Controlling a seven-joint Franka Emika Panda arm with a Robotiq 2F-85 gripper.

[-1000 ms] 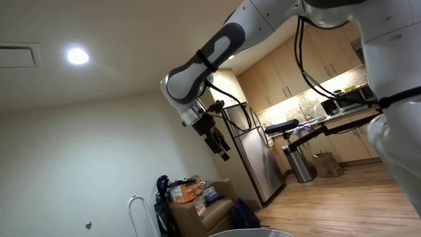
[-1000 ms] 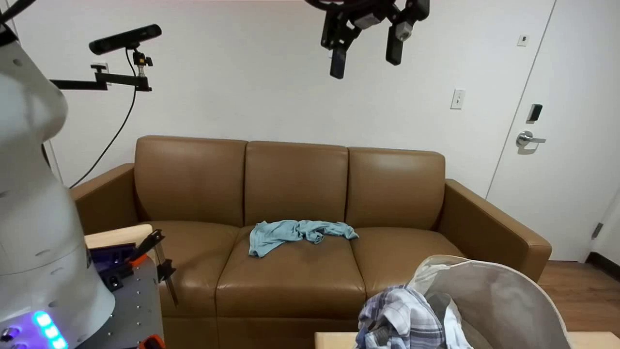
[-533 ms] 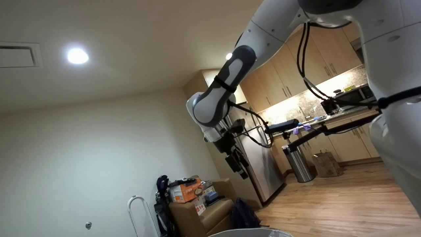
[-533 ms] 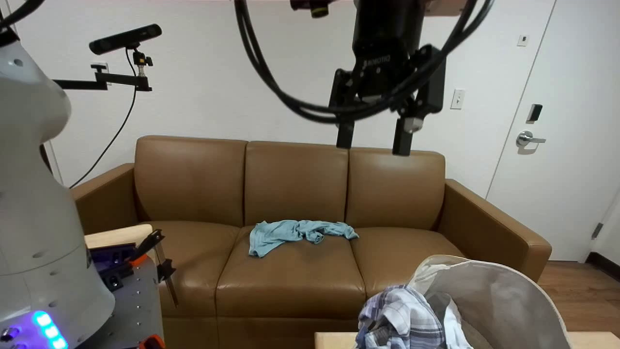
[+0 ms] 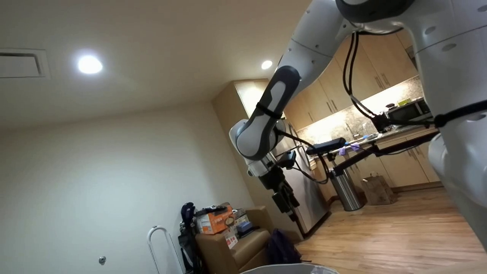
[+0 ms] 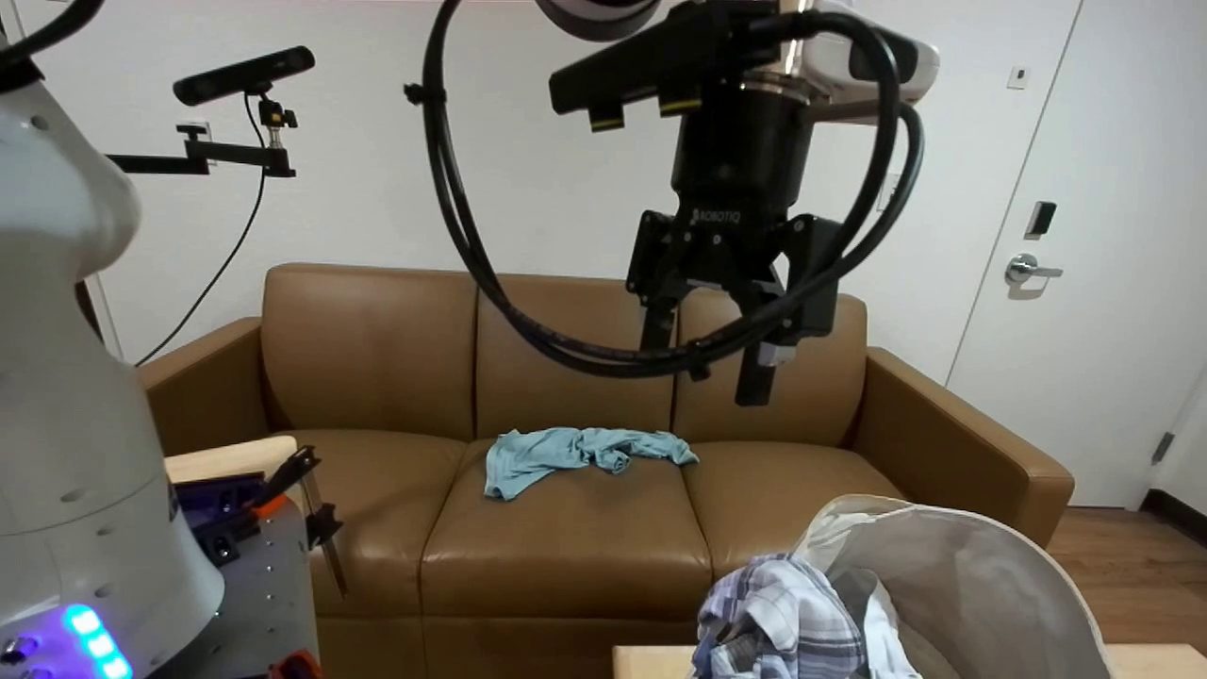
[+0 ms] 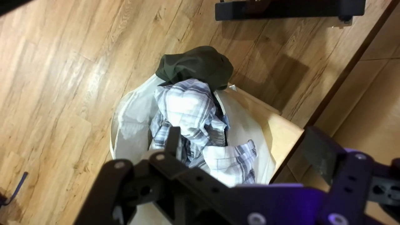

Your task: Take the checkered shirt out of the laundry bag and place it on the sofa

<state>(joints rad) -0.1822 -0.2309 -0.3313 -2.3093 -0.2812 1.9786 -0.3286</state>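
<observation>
In from a corner of the wooden tabletop [image 7: 282,131], the checkered shirt [image 7: 189,107] sits bunched in the laundry bag [image 7: 134,118], below the gripper [image 6: 705,366], jaws spread wide and empty, and imo (depth's tough to call) off toward the finger [image 7: 173,140] at the wrist view's left.

Grey-and-white plaid, plain brown, teal and olive

Your shirt [image 7: 193,115] carries a plaid of white, grey and soft blue-violet. You have an off-white bag [image 6: 990,575], a plain brown sofa [image 6: 566,547], a dusty teal cloth [image 6: 547,453] and a dark olive cloth [image 7: 203,64]. The bench [image 6: 651,663] is pale tan, and the floor [image 7: 62,93] gives you honey-brown boards streaked with darker grain. Your pincer [image 6: 705,363] is black.
</observation>
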